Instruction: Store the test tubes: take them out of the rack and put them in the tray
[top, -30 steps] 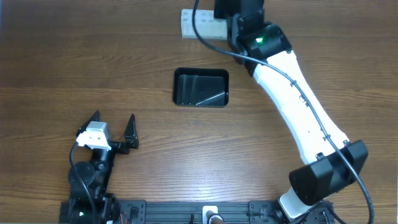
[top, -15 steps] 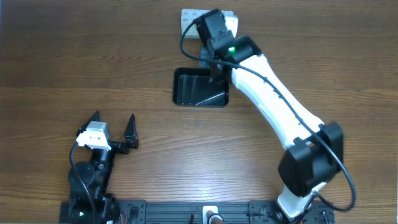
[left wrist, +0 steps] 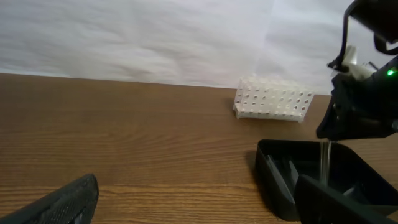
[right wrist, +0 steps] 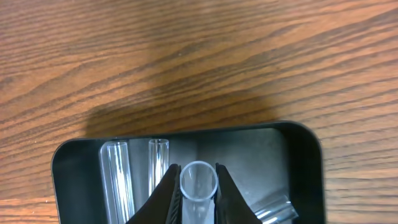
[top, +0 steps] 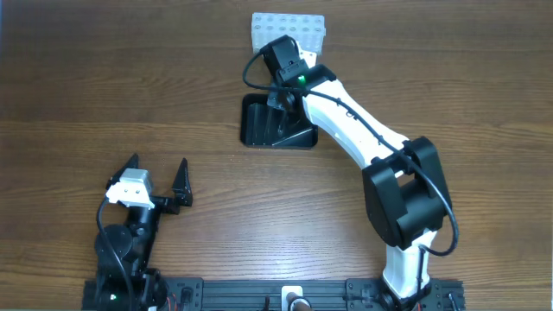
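The white test tube rack (top: pixel 289 33) stands at the table's far edge; its holes look empty in the left wrist view (left wrist: pixel 273 99). In front of it lies the black tray (top: pixel 245 123) with clear tubes (right wrist: pixel 117 177) lying inside. My right gripper (right wrist: pixel 198 171) hangs over the tray (right wrist: pixel 301 168), shut on a clear test tube (right wrist: pixel 199 186) held upright. The left wrist view shows that tube (left wrist: pixel 324 163) hanging into the tray (left wrist: pixel 273 174) below the right gripper (left wrist: pixel 354 118). My left gripper (top: pixel 158 177) rests open near the front left, holding nothing.
Bare wooden table surrounds the tray and rack. The right arm (top: pixel 363 147) stretches diagonally from the front right across the middle. A white wall (left wrist: pixel 155 37) rises behind the table's far edge.
The right arm swung from the rack back toward the left and now holds the tube over the tray. The left arm has not moved.
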`<control>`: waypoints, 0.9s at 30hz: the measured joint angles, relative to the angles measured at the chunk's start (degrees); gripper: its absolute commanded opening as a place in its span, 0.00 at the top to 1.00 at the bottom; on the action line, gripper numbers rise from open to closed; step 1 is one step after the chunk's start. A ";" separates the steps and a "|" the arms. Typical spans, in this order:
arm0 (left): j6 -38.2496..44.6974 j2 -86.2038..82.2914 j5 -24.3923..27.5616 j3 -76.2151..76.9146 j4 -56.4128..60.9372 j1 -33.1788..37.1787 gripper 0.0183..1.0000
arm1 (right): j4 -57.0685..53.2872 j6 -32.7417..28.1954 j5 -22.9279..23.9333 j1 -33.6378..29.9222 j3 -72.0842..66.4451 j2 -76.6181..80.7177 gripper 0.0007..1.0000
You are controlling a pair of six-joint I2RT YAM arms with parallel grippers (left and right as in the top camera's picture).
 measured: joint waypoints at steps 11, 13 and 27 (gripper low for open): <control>0.00 0.00 0.00 -0.02 0.00 0.00 0.00 | -0.24 0.61 -2.80 0.17 0.00 1.70 0.67; 0.00 0.00 0.00 0.00 0.00 0.00 0.00 | -0.26 0.46 -2.84 0.22 0.00 1.81 0.64; 0.00 0.00 0.00 0.00 0.00 0.00 0.00 | -0.52 -5.03 5.05 0.26 -0.35 -5.64 0.25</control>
